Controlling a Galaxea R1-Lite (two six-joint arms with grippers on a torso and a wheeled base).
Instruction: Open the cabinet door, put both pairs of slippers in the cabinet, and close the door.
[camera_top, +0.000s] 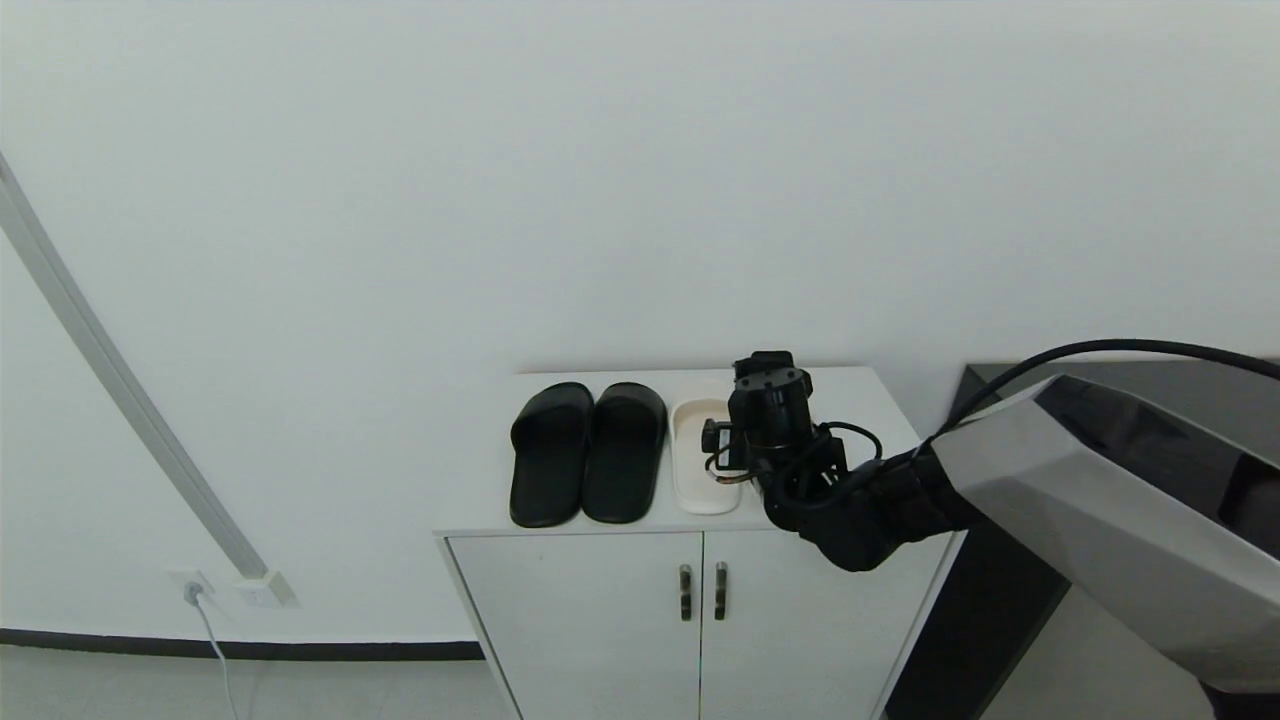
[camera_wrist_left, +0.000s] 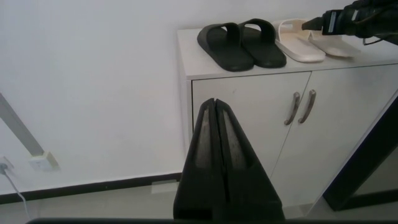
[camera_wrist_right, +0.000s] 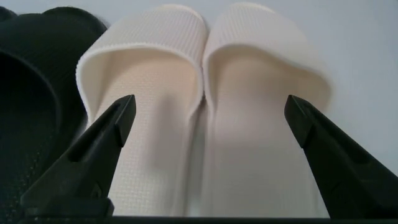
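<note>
While the right arm (camera_top: 860, 500) stretches over the cabinet (camera_top: 580, 630) top in the head view, the white slippers (camera_top: 700, 460) sit partly under its wrist. The black slippers (camera_top: 585, 455) are right beside them, and both doors are closed.

Left wrist view: the left gripper (camera_wrist_left: 215, 106) is clenched and well back from the cabinet front.

Right wrist view: the right gripper (camera_wrist_right: 209, 106) is spread wide, with one finger at each outer side of the white pair.

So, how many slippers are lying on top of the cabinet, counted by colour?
Black slippers: 2
Cream slippers: 2
Total: 4
</note>
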